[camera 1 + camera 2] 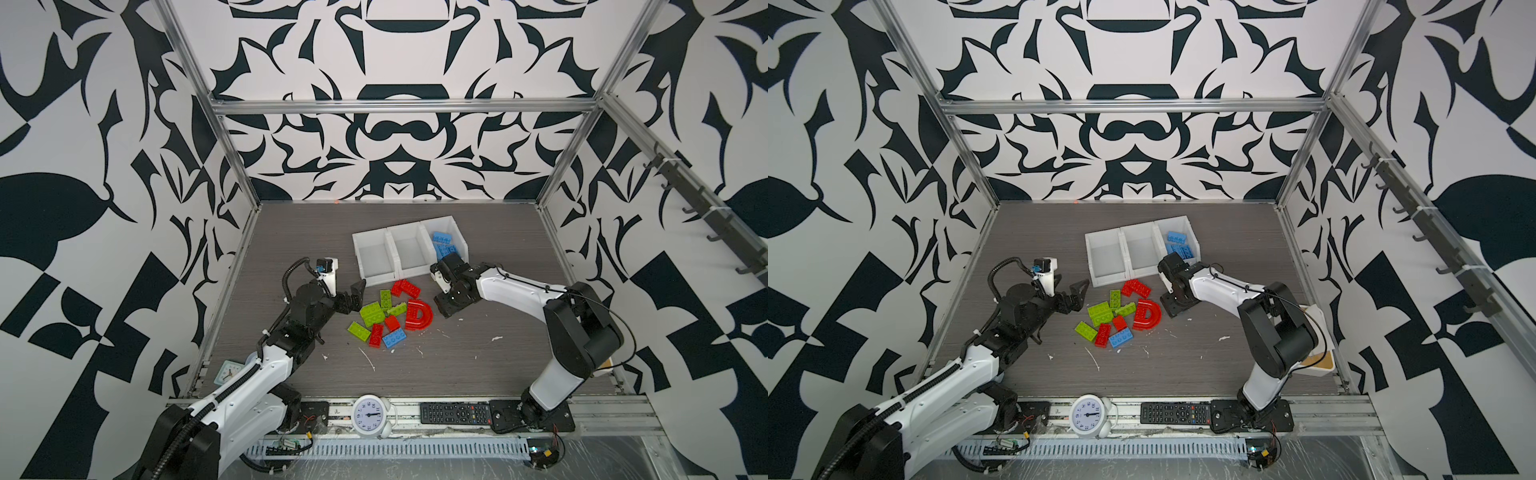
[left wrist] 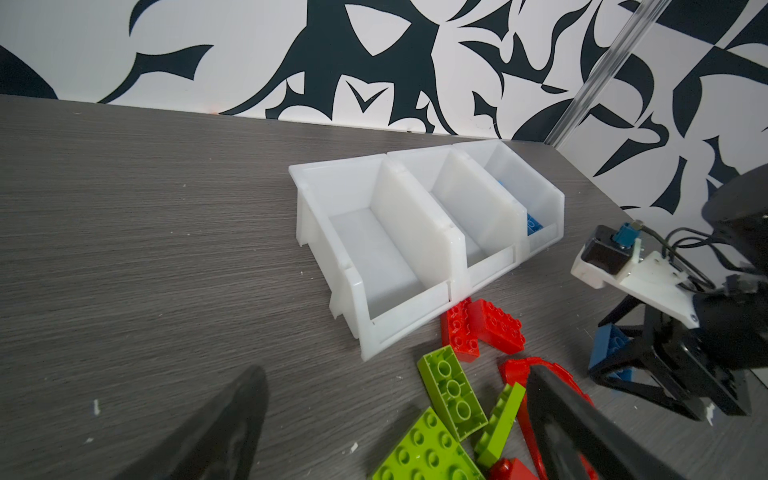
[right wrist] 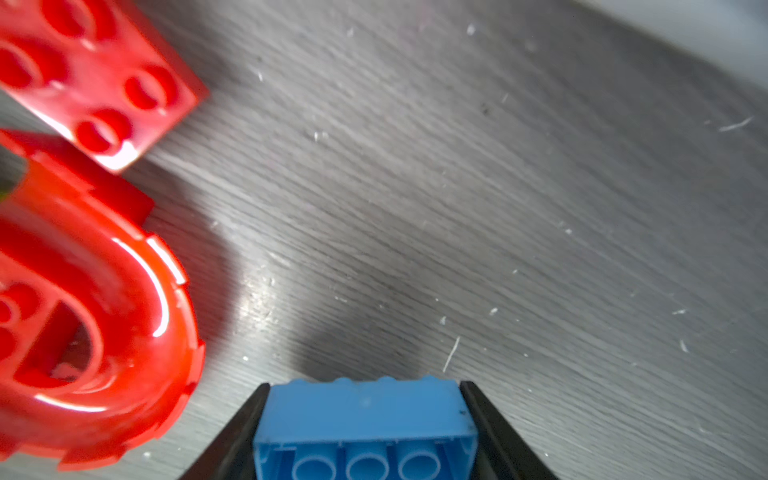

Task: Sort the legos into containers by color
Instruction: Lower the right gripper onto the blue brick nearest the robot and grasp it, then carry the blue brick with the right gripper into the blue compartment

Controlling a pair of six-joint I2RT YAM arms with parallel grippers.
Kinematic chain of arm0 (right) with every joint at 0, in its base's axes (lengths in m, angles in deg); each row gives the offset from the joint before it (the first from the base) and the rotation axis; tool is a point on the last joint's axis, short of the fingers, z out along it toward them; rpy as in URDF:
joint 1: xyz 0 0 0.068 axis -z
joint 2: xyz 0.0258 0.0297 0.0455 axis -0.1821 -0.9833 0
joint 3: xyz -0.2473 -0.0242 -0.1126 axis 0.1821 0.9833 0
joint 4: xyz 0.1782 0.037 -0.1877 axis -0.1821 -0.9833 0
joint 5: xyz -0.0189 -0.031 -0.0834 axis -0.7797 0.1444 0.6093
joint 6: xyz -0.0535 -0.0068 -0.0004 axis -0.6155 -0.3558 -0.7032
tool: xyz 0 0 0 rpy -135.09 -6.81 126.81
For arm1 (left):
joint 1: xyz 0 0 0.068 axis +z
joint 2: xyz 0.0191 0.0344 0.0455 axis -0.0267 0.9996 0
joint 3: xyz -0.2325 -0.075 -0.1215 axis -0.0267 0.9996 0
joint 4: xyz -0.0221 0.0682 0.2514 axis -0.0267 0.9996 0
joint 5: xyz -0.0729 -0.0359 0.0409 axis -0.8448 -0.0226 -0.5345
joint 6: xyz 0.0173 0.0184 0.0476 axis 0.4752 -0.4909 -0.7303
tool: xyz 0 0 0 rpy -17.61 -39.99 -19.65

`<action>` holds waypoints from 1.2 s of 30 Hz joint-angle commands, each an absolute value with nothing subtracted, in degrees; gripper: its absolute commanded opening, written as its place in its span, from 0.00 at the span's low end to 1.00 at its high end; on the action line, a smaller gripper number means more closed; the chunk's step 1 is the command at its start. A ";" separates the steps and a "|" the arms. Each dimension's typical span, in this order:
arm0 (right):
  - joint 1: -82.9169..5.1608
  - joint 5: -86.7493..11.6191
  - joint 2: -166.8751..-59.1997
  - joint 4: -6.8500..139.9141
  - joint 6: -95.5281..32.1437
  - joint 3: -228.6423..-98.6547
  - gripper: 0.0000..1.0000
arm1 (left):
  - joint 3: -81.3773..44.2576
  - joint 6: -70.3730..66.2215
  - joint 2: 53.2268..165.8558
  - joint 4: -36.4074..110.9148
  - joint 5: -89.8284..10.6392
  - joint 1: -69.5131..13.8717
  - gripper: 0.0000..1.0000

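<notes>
The legos lie in a loose pile mid-table: lime green bricks [image 1: 372, 312], red bricks [image 1: 405, 287], a red D-shaped arch [image 1: 419, 314] and a blue brick [image 1: 394, 340]. Behind the pile stand the containers [image 1: 374, 255], three joined white bins. The rightmost bin holds several blue bricks [image 1: 444, 245]; the other two show bare floors. My left gripper [image 1: 355, 297] is open at the pile's left edge, with nothing between its fingers [image 2: 552, 399]. My right gripper [image 3: 365, 390] is shut on a blue brick [image 3: 365, 419], just right of the arch [image 3: 95, 332] and low over the table. That held blue brick [image 2: 611, 353] also shows in the left wrist view.
A white round clock [image 1: 370, 415] and a black remote [image 1: 455, 412] lie on the front rail. A small square clock [image 1: 226, 372] sits at the table's left edge. In a top view a white box with a wooden lid [image 1: 1318, 353] stands at the right edge.
</notes>
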State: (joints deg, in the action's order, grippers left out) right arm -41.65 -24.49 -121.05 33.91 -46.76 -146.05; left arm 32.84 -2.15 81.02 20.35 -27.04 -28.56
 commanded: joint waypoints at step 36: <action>-27.28 -30.94 -140.29 36.66 -52.20 -188.32 0.53 | 32.43 -1.74 81.89 19.24 -27.78 -28.62 0.99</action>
State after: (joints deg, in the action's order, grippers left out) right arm -27.05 -30.93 -139.73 34.85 -51.37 -184.11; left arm 32.84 -2.02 81.57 20.24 -27.31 -28.56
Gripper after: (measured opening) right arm 0.673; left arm 0.994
